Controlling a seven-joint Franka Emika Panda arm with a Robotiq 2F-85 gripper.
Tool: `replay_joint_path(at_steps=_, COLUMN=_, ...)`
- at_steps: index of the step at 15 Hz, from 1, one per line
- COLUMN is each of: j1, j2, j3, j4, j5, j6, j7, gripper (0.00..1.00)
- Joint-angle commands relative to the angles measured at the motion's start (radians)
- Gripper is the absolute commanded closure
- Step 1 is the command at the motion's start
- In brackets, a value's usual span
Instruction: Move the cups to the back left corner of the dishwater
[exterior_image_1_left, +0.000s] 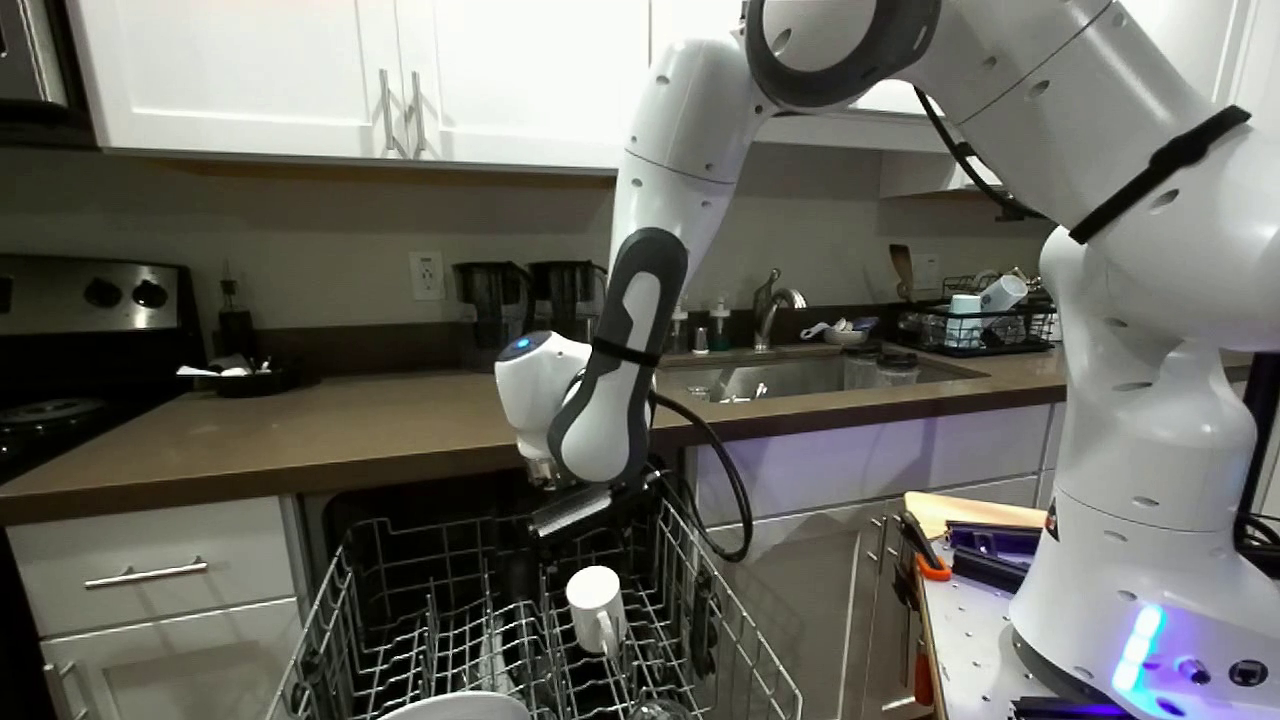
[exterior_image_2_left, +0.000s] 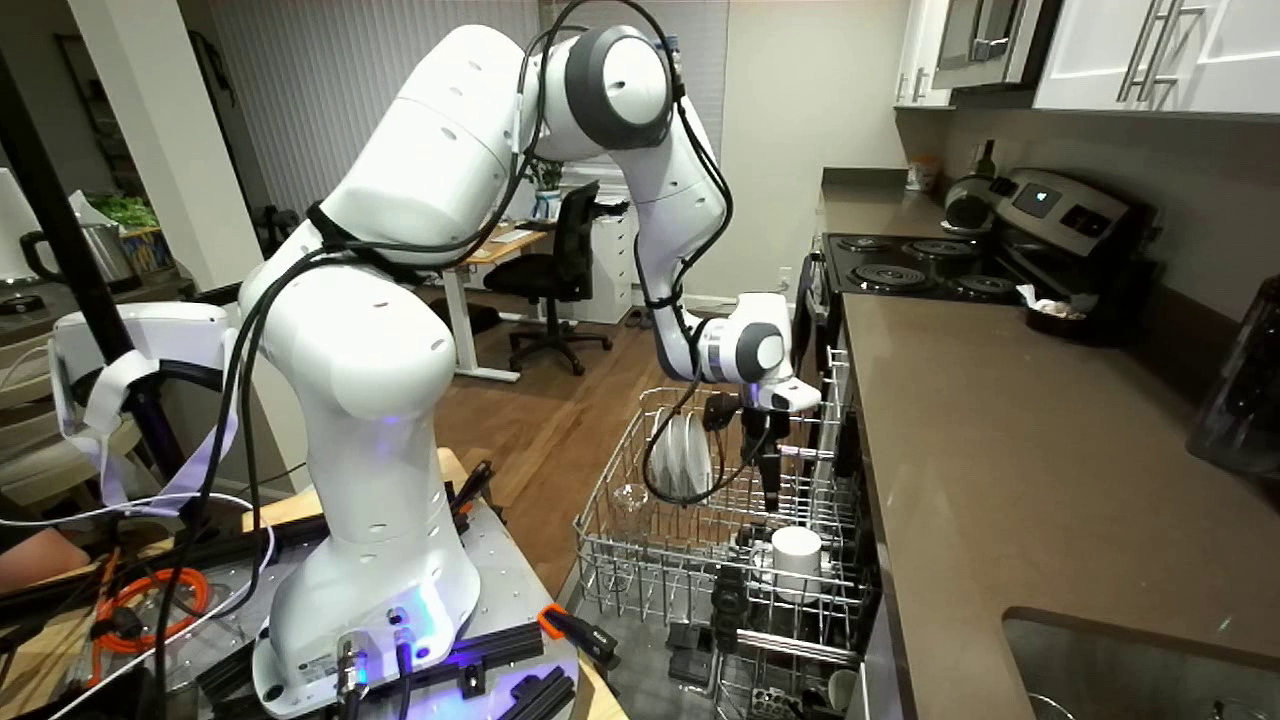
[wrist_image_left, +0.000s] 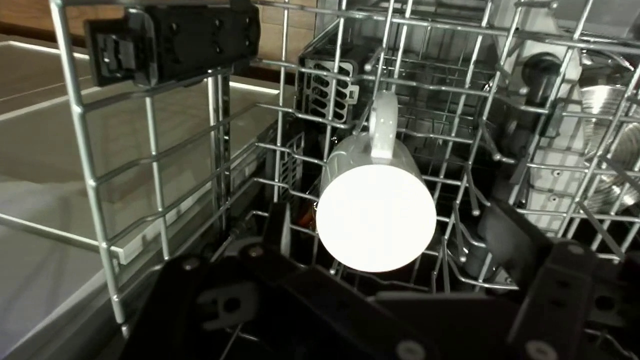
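A white mug (exterior_image_1_left: 590, 598) stands in the pulled-out upper dishwasher rack (exterior_image_1_left: 345, 575). It also shows in an exterior view (exterior_image_2_left: 796, 558) and in the wrist view (wrist_image_left: 376, 220). It seems upside down, with a bright flat end facing up and its handle at the upper side in the wrist view. My gripper (wrist_image_left: 395, 230) is open, its fingers spread wide to either side of the mug in that picture. In an exterior view the gripper (exterior_image_2_left: 771, 495) points down above the rack, apart from the mug. A clear glass (exterior_image_2_left: 630, 508) stands elsewhere in the rack.
White plates (exterior_image_2_left: 682, 455) stand in the rack. The brown counter edge (exterior_image_1_left: 250, 480) runs directly beside the dishwasher opening. Wire tines (wrist_image_left: 462, 225) rise beside the mug. A loose black cable (exterior_image_1_left: 740, 490) hangs from the wrist. The sink (exterior_image_1_left: 790, 375) is in the counter.
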Motion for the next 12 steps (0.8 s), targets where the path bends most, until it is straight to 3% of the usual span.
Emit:
replay_joint_path(at_steps=1, j1=0.011, j2=0.051, j3=-0.002, j4=-0.015, j5=0.053, j6=0.106, j7=0.010, gripper=0.00)
replay_joint_path(at_steps=7, j1=0.064, j2=0.179, j3=0.016, j4=0.013, j5=0.171, j6=0.193, j7=0.019, gripper=0.00)
replay_joint_path(at_steps=12, j1=0.079, j2=0.173, j3=0.011, j4=0.003, j5=0.206, j6=0.170, j7=-0.028, gripper=0.00)
